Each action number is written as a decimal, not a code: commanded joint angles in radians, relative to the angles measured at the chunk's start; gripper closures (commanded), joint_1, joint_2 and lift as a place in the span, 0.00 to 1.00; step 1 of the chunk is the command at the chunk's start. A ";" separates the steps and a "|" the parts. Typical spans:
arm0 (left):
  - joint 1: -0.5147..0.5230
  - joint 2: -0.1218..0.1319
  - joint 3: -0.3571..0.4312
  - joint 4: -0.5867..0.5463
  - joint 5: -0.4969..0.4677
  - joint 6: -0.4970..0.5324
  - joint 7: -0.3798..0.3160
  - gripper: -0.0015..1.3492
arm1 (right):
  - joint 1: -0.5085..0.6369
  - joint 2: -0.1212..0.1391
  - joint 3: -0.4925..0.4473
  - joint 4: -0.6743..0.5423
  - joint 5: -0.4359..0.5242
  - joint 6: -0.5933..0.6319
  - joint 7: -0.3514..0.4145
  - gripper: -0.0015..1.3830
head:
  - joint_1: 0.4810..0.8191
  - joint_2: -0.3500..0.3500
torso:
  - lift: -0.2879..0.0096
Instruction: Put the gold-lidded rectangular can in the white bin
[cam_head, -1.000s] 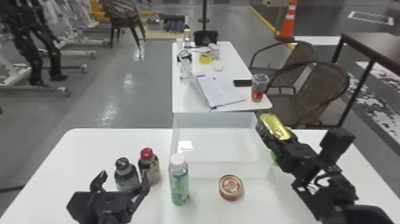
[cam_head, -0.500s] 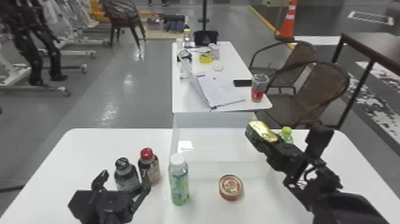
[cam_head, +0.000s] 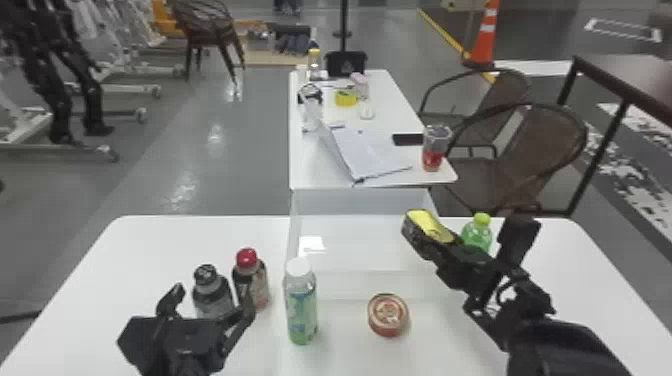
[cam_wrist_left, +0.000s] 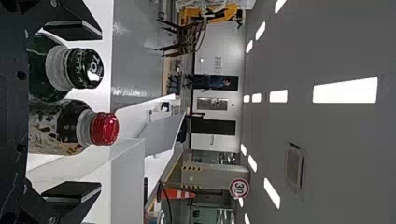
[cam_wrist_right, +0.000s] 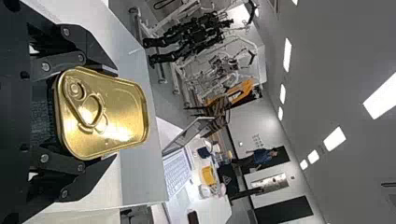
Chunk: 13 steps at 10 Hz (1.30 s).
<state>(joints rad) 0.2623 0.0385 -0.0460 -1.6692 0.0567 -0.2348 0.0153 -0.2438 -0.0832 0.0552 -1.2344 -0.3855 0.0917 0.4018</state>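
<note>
1. The white bin (cam_head: 360, 242) stands on the white table (cam_head: 145, 255), and I take it as my landmark.
2. The gold-lidded rectangular can (cam_head: 428, 226) is in the air at the right side of the bin. I cannot tell if it is already over the bin's opening.
3. The right gripper (cam_head: 434, 239) holds this can, with one finger pressed at each side of it. In the right wrist view, the gold lid (cam_wrist_right: 116, 112) with its pull ring (cam_wrist_right: 86, 109) is well visible.
4. The left gripper (cam_head: 210, 299) is to the left of the bin and nearer to the robot. Its two fingers are wide apart and they grasp nothing.
5. The black-capped bottle (cam_head: 212, 295) and the red-capped bottle (cam_head: 252, 282) stand to the left of the bin, the red-capped one closer to it.
6. The white-capped bottle (cam_head: 301, 310) stands upright before the bin's near left corner.
7. The round tin (cam_head: 388, 315) lies flat in front of the bin.
8. The green-capped bottle (cam_head: 478, 232) is to the right of the bin, behind the right arm.
</note>
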 joint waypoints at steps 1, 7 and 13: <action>-0.005 0.000 -0.003 0.003 0.002 0.000 0.000 0.12 | -0.035 0.000 0.000 0.053 0.016 -0.017 0.005 0.64 | 0.20 0.50 | 0.63; -0.008 0.006 -0.008 0.005 0.005 0.003 0.000 0.12 | -0.127 0.007 0.000 0.168 -0.015 0.002 0.052 0.54 | 0.20 0.50 | 0.63; -0.008 0.008 -0.006 0.006 0.008 -0.001 0.000 0.12 | -0.123 0.007 0.000 0.176 -0.027 0.002 0.052 0.04 | 0.20 0.50 | 0.63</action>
<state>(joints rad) 0.2548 0.0460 -0.0523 -1.6628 0.0644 -0.2361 0.0153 -0.3680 -0.0764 0.0552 -1.0560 -0.4082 0.0935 0.4541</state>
